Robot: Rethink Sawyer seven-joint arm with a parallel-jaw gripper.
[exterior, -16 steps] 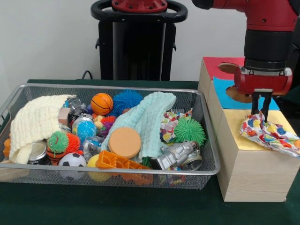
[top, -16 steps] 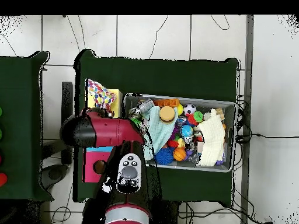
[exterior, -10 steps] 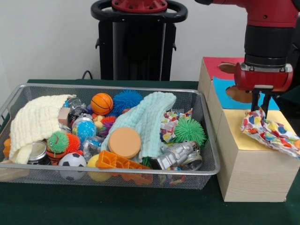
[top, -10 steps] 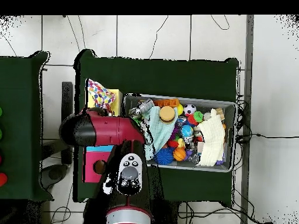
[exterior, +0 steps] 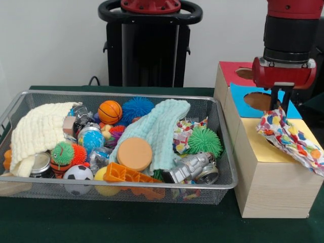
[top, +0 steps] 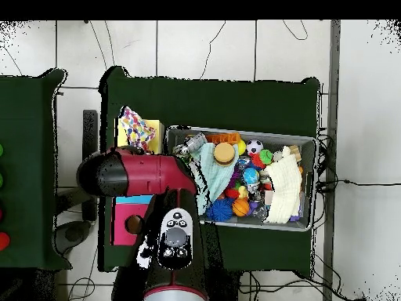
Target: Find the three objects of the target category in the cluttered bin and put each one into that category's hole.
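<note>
My gripper (exterior: 280, 108) is shut on a corner of a multicoloured spotted cloth (exterior: 292, 140). It holds that corner up above the yellow panel (exterior: 257, 144) of the wooden box. The rest of the cloth drapes over the panel and off the box's right edge. In the overhead view the spotted cloth (top: 135, 127) shows on the yellow end of the box, and the arm hides the gripper. A pale teal cloth (exterior: 160, 128), a cream cloth (exterior: 38, 131) and a patterned cloth (exterior: 184, 132) lie in the wire bin (exterior: 126, 186).
The box also has a blue panel (exterior: 242, 100) and a red panel (exterior: 232, 70), each with a hole. The bin holds spiky balls, a small basketball (exterior: 110, 111), an orange disc (exterior: 134, 153), a silver toy (exterior: 192, 167) and cans. Dark green cloth covers the table (top: 219, 94).
The gripper has risen a little over the yellow panel, pulling the spotted cloth's corner up with it. Nothing in the bin has moved.
</note>
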